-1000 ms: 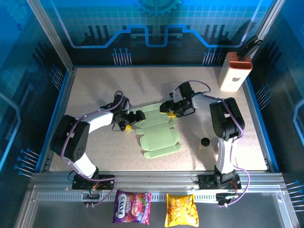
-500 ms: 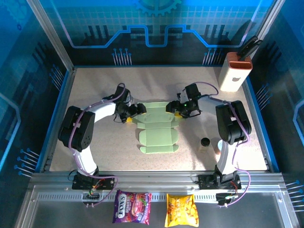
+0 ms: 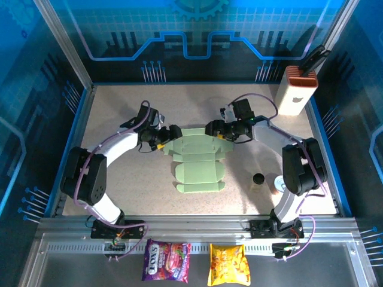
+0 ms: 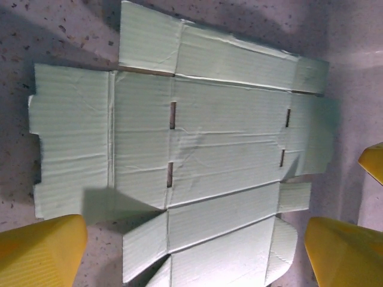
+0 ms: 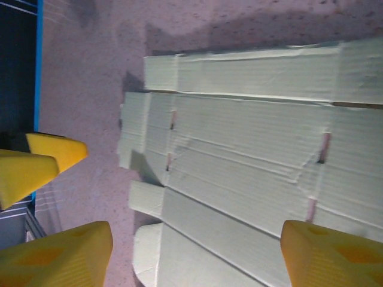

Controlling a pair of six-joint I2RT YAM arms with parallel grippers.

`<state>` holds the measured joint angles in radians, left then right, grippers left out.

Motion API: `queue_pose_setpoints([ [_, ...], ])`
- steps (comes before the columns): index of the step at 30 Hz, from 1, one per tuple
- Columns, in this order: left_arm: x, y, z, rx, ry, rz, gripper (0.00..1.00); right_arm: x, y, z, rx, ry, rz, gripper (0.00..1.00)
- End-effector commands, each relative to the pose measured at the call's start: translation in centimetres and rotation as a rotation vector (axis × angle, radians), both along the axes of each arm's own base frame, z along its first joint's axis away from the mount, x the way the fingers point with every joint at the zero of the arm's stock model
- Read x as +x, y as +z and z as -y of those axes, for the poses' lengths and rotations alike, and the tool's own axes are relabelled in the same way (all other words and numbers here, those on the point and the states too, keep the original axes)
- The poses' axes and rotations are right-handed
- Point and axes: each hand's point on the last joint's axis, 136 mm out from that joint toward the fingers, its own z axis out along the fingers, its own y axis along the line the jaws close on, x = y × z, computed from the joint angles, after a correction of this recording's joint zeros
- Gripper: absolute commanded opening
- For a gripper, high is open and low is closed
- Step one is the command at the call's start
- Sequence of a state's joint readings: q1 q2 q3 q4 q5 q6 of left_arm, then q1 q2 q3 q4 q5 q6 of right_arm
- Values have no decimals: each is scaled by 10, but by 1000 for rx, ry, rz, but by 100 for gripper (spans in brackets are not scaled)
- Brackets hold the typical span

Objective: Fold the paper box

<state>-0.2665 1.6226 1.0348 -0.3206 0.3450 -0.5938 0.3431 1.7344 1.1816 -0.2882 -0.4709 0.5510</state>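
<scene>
Paper box (image 3: 197,161): pale green card, unfolded, lying flat on the speckled table (image 3: 179,101) about mid-surface, flaps and tabs spread out, creases and small slots visible. Left tool (image 3: 169,136) sits at the far left edge of the sheet. Right tool (image 3: 214,128) sits at the far right edge, so the two face each other across the sheet's far portion. Left wrist view: paper box (image 4: 209,149) seen only in part below the camera, its near end cut off, left tool (image 4: 191,239) with yellow fingers (image 4: 42,251) spread wide, nothing between them but the flat card. Right wrist view: paper box (image 5: 257,149) flat, right tool (image 5: 197,245) with jaws also well apart and gripping nothing. Contact between fingertips and card: none on either side. Elsewhere: white block with orange ribbed top (image 3: 296,89) at the far right corner, small dark object (image 3: 258,178) right of the sheet, two snack packets (image 3: 166,261) on the near rail.
</scene>
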Motion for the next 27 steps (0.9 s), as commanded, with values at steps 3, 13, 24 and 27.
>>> queue_pose_setpoints([
  [3,-21,-6,4,-61,9,-41,93,-19,-3,-20,17,21,-28,72],
  [13,-42,-29,14,-113,18,-78,87,-40,-35,-51,23,87,-138,60],
  [24,-44,-45,31,-130,-7,-108,79,-53,-71,-45,-66,125,-201,52],
  [27,-44,-49,30,-120,0,-129,74,-55,-78,-40,-95,124,-206,51],
])
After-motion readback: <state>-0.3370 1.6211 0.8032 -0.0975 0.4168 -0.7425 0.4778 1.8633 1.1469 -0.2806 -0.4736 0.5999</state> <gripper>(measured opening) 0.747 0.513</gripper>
